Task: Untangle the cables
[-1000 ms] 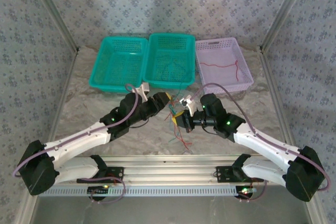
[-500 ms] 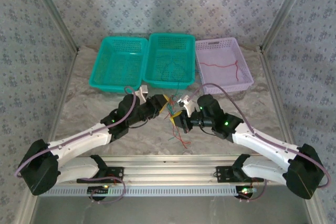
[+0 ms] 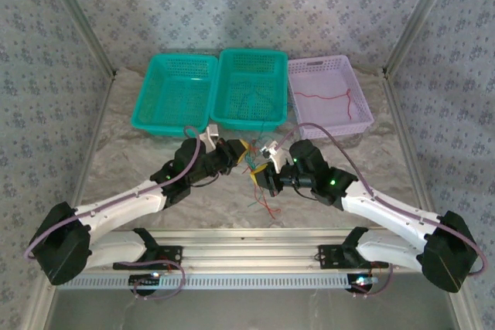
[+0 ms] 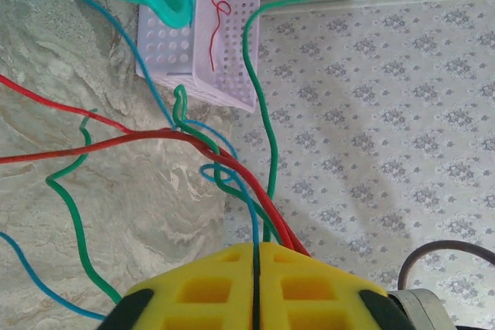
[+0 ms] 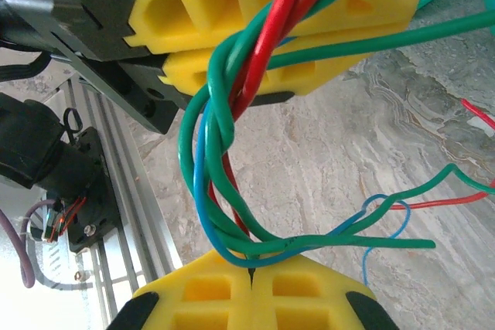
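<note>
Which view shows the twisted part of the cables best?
The right wrist view: the cables twist together, close and sharp. The left wrist view shows them spreading apart; the top view shows them tiny.

No text, label, brand, number or sign can be read in any of the views.

**Inspector A:** Arms?
**Inspector B:** Left gripper (image 3: 243,152) and right gripper (image 3: 263,171) meet mid-table. The cables (image 3: 261,197) are bunched between them, loose ends trailing onto the table (image 3: 139,156).
**Inspector A:** Far edge?
**Inspector B:** Lilac basket (image 3: 329,61), rightmost of three, holds one red cable (image 3: 329,98).
</note>
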`<move>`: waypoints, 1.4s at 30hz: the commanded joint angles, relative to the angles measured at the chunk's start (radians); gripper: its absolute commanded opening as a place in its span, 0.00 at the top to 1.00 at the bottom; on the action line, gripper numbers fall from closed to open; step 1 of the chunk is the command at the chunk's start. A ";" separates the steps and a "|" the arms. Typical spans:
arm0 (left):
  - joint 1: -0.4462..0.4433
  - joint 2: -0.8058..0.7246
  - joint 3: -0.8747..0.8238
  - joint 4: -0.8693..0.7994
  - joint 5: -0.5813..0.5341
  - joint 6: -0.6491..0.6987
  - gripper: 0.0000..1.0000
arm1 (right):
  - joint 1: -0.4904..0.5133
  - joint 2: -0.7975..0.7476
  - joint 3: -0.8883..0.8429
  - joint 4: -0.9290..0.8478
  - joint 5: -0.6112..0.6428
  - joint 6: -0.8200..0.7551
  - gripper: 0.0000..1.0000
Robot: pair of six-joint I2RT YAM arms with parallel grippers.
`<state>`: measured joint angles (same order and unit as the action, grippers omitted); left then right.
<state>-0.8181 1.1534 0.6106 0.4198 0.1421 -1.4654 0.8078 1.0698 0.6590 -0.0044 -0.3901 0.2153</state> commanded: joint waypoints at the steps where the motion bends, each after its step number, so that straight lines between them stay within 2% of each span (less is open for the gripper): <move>1: 0.009 -0.019 -0.006 0.025 0.009 0.003 0.98 | 0.007 -0.004 0.035 0.006 0.030 -0.027 1.00; 9: 0.069 -0.157 -0.010 -0.136 -0.034 0.061 1.00 | -0.034 -0.002 0.015 -0.020 0.180 0.005 1.00; 11: 0.107 -0.209 0.005 -0.217 -0.037 0.086 1.00 | -0.071 0.003 0.005 -0.025 0.200 0.034 1.00; 15: 0.187 -0.312 0.018 -0.339 -0.032 0.122 1.00 | -0.144 0.001 -0.020 -0.003 0.149 0.073 1.00; 25: 0.386 -0.466 0.079 -0.544 0.065 0.174 1.00 | -0.206 0.103 0.008 -0.096 0.271 0.116 1.00; 30: 0.458 -0.491 0.222 -0.725 0.093 0.286 1.00 | -0.248 0.113 -0.009 -0.117 0.357 0.164 1.00; 33: 0.464 -0.483 0.318 -0.809 0.086 0.362 1.00 | -0.278 0.121 -0.024 -0.110 0.341 0.182 1.00; 38: 0.463 -0.434 0.415 -0.864 0.086 0.443 1.00 | -0.281 0.118 -0.054 -0.068 0.312 0.192 1.00; 42: 0.447 -0.346 0.491 -0.834 0.092 0.508 1.00 | -0.270 0.066 -0.111 0.021 0.272 0.194 1.00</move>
<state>-0.3622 0.7532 1.0542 -0.3950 0.2157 -1.0431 0.5308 1.1782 0.5808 -0.0471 -0.0982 0.3870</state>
